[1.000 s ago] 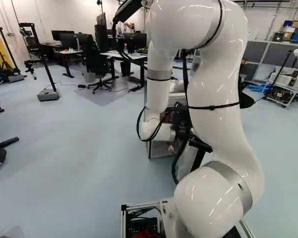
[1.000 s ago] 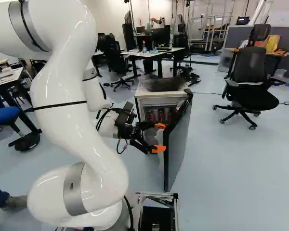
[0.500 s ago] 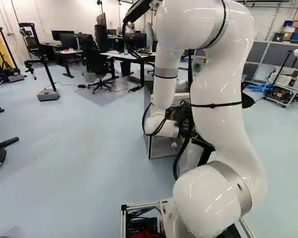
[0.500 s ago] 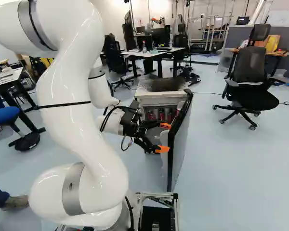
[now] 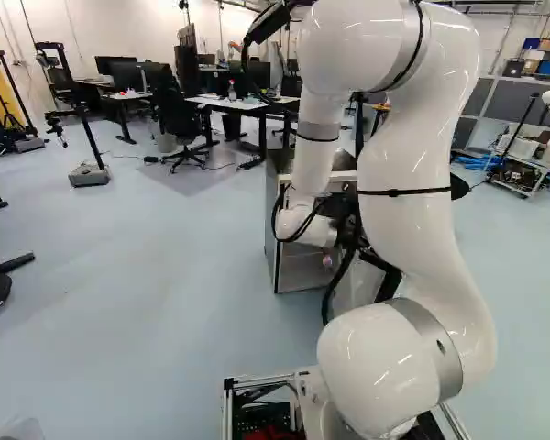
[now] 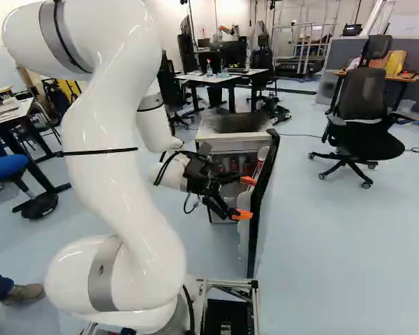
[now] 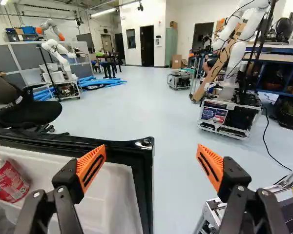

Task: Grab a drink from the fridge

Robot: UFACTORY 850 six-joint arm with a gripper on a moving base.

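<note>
Although the small, boxy white fridge point(image 6: 232, 146) has its black-edged door point(image 7: 144, 180) open, no drink is out yet: a red metal can point(image 7: 8, 181) rests inside the door, with other red cans point(image 6: 234, 166) in the cabinet. The black two-fingered gripper point(image 7: 150, 168) is spread wide, holding nothing; reaching, grasping and withdrawing apparently remain.

No txt legible, incl. print on red can point(image 7: 9, 181) & labels point(image 7: 215, 114) under another robot point(image 7: 237, 48).
</note>
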